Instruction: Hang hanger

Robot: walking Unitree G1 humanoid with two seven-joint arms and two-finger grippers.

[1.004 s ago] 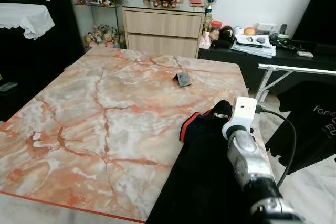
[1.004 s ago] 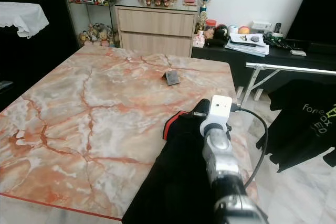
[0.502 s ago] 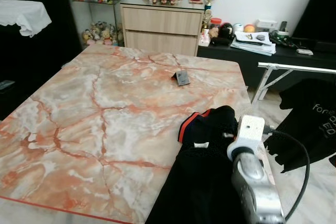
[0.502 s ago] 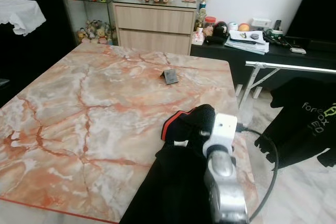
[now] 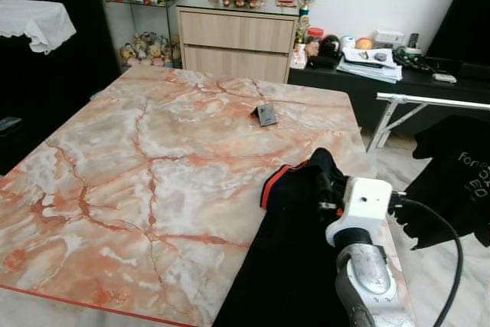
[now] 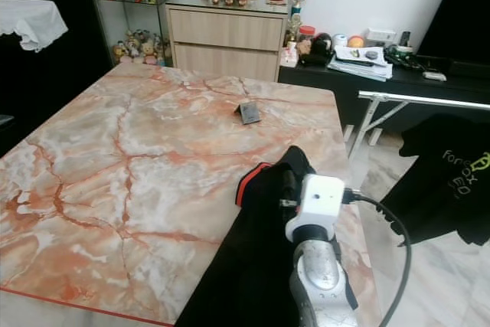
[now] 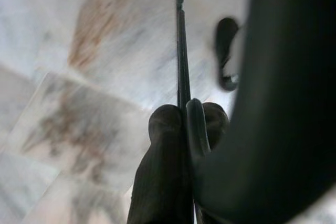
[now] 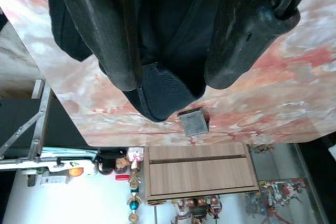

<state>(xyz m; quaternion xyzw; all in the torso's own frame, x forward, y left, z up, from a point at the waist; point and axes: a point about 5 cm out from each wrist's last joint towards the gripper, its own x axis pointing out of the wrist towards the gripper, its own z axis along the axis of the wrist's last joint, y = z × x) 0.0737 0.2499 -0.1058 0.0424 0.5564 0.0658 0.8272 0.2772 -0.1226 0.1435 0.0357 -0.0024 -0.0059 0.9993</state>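
since a second ago your right gripper (image 8: 173,51) has drawn back nearer you, bunching the black shirt (image 5: 295,220) at the table's (image 5: 153,166) near right edge. fingers are open around the cloth. the rack (image 5: 429,101) stands far right; left gripper (image 7: 181,124) is pressed shut.

The marble table (image 5: 153,158) is bare over the left and centre of the frame, so passage there is wide. Only a small dark object (image 5: 266,115) stands on it, in the upper middle. At lower right, a black garment (image 5: 295,266) covers the table's corner, with the right arm (image 5: 360,266) above it. At right edge, a metal rack (image 5: 429,101) with a hanging black shirt (image 5: 459,181) blocks that side. Behind the table stand a wooden cabinet (image 5: 237,44) and a cluttered black desk (image 5: 383,74).
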